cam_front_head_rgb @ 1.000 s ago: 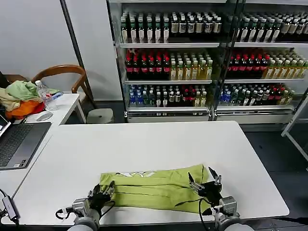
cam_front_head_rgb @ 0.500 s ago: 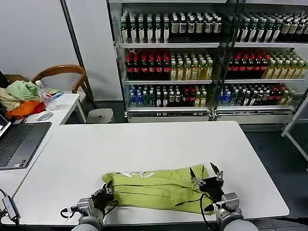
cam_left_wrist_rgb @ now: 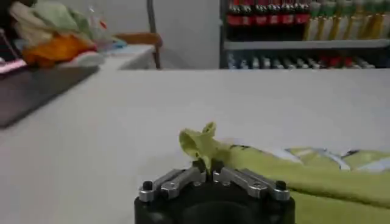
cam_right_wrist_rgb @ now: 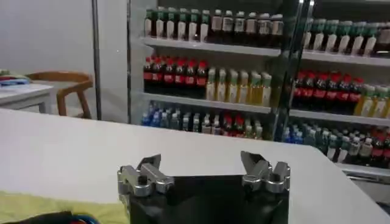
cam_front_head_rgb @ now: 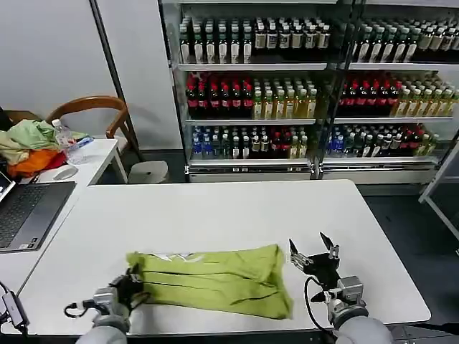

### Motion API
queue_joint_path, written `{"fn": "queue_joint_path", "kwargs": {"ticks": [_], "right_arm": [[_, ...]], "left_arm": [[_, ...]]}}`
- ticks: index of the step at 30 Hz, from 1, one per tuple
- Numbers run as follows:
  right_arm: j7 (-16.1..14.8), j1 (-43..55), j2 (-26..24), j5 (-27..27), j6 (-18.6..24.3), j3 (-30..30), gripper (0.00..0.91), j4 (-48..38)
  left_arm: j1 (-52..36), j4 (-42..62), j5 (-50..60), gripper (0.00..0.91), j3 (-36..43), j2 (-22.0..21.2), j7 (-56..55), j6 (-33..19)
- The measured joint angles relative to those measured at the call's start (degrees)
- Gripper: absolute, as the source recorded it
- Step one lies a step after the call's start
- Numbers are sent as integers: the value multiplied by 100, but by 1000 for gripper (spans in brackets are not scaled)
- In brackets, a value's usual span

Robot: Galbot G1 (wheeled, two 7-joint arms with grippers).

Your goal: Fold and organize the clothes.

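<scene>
Gripper duties are split at the near edge of the white rectangular bench (cam_front_head_rgb: 215, 208). The left gripper (cam_front_head_rgb: 131, 285) is closed on the left end of the lime yellow-green cotton T-shirt (cam_front_head_rgb: 211, 281), a small tuft of the fabric being pinched between its fingers (cam_left_wrist_rgb: 196, 173) in the left wrist view, where the shirt (cam_left_wrist_rgb: 317, 182) trails away across the bench (cam_left_wrist_rgb: 122, 122). The T-shirt is laid as a long folded band parallel to the near edge, and a strip of white-and-dark print is seen along its far edge. The right gripper (cam_front_head_rgb: 314, 251) is held just beyond the shirt's right end, apart from the cloth, with its fingers spread wide and nothing between them; the same spread is seen in the right wrist view (cam_right_wrist_rgb: 204, 170). On a second bench to the left, a grey laptop (cam_front_head_rgb: 25, 211) and a heap of pale green, beige and orange garments (cam_front_head_rgb: 29, 147) are seen, well apart from the shirt.
</scene>
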Motion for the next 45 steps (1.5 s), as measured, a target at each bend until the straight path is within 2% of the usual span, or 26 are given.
{"fn": "queue_joint_path", "kwargs": {"ticks": [12,19,31,39,45], "right_arm": [[-2,-20,-9,19,13,50,907,16],[-9,-31,32,21,26,44,907,7],[-44,-17,70,-37,42,27,907,-50],[-69,-38,39,-36,17,43,907,-49],[-71,-92,-8,-29,13,105,907,-36]], "left_arm": [[163,-45,435,40,-1451,309,246,202],[247,-262,634,40,-1733,311,586,101],[325,-684,1061,40,-739,-5,1196,-399],[170,-564,1502,40,174,-235,1577,-750],[-58,-299,1660,40,683,-295,1707,-825]]}}
